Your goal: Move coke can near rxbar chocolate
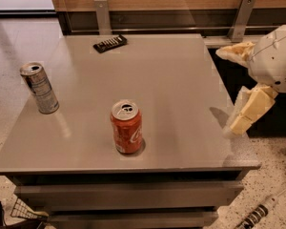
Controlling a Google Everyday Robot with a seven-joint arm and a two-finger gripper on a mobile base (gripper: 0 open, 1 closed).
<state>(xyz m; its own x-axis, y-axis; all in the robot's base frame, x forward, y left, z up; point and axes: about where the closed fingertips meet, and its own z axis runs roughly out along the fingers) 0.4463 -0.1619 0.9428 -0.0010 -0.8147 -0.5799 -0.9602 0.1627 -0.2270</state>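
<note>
Grey, flat-topped desk (181, 94) is set against a wood-panelled wall w/ two metal brackets (102, 15); pale speckled floor is seen to either side.

The short red-orange coke can (127, 128) w/ white script and opened silver top is stood upright near the front edge, approx. mid-width. The rxbar chocolate (110, 43), a small flat near-black wrapper w/ pale lettering, is laid at the far edge, left of centre. The two are well apart, w/ bare desk between them. A taller slim silver-and-blue can (39, 88) is stood upright at the left side, clear of both.

The cream-coloured gripper (227, 90) is held off the desk's right edge, above the corner region, well apart from the coke can. Its fingers are spread and nothing is held between them.

Progress, as judged: nothing of the task is done yet. The can is ungrasped and not moved. Left to do: approach, grasp, carry toward the far-left area, set down beside the wrapper w/o knocking it.
</note>
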